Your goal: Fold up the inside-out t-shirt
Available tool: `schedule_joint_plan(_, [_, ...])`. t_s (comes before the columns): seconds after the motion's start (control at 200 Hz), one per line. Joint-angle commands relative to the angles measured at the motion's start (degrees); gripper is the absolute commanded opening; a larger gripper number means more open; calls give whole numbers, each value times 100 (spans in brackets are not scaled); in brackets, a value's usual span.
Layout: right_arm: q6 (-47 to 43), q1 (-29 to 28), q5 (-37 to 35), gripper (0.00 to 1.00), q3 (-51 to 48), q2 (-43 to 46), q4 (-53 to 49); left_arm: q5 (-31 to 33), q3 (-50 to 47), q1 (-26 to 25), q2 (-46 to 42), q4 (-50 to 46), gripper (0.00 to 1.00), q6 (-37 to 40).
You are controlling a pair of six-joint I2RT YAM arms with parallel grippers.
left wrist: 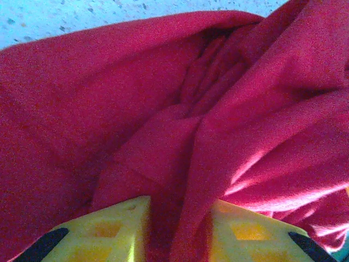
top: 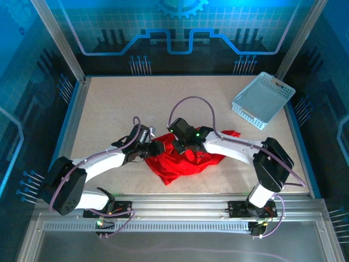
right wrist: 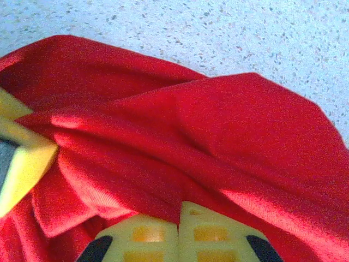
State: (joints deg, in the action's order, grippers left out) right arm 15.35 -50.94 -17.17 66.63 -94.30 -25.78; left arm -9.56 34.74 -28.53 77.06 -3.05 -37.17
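Observation:
The inside-out t-shirt (top: 185,162) is a bright red crumpled heap near the middle front of the table. My left gripper (top: 154,148) reaches into its left edge. In the left wrist view a thick fold of the t-shirt (left wrist: 109,109) sits between the yellow fingers (left wrist: 117,224) of the left gripper (left wrist: 177,210), touching both. My right gripper (top: 181,146) is over the top of the heap. In the right wrist view the right gripper (right wrist: 179,210) has its fingers pressed together, with an edge of the t-shirt (right wrist: 218,125) pinched at their tips.
A light blue mesh basket (top: 263,99) stands tilted at the back right corner. Speckled beige table (top: 120,103) spreads behind and left of the shirt. A yellow finger of the left gripper (right wrist: 22,164) pokes in at the left of the right wrist view.

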Motion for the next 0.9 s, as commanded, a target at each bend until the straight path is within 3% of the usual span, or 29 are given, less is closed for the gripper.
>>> schedule_joint_plan(0.0, [157,49,385,0,6,790,-305,666,237,62,-119,-452,30,308])
schedule_joint_plan(0.125, [315,58,1170,0,46,1500,-646,1090,657,61,19,-748,20,646])
schedule_joint_plan(0.23, [532,64,1406,0,59,1854,-866,1111,879,59,66,-750,20,721])
schedule_joint_plan(0.31, [792,183,1616,0,-150,1937,-757,1141,1047,50,219,-881,25,708])
schedule_joint_plan(0.36, [963,328,1762,0,-350,1888,-587,1239,1161,21,320,-1090,37,702])
schedule_joint_plan(0.415, [1146,498,1945,0,-515,1784,-426,1468,1206,-102,281,-1292,42,706])
schedule_joint_plan(0.57, [1517,682,2237,0,-699,1756,29,2537,697,-995,-932,-1419,62,724])
schedule_joint_plan(0.73, [1584,734,2075,0,-372,1566,-177,3276,171,-2163,-2213,-1401,69,727])
schedule_joint_plan(0.825, [1566,745,2192,0,-283,1501,-150,3419,-37,-2724,-2396,-1061,74,971])
schedule_joint_plan(0.895, [1574,730,2285,0,-248,1510,-107,3462,78,-2798,-2111,-1098,75,1009])
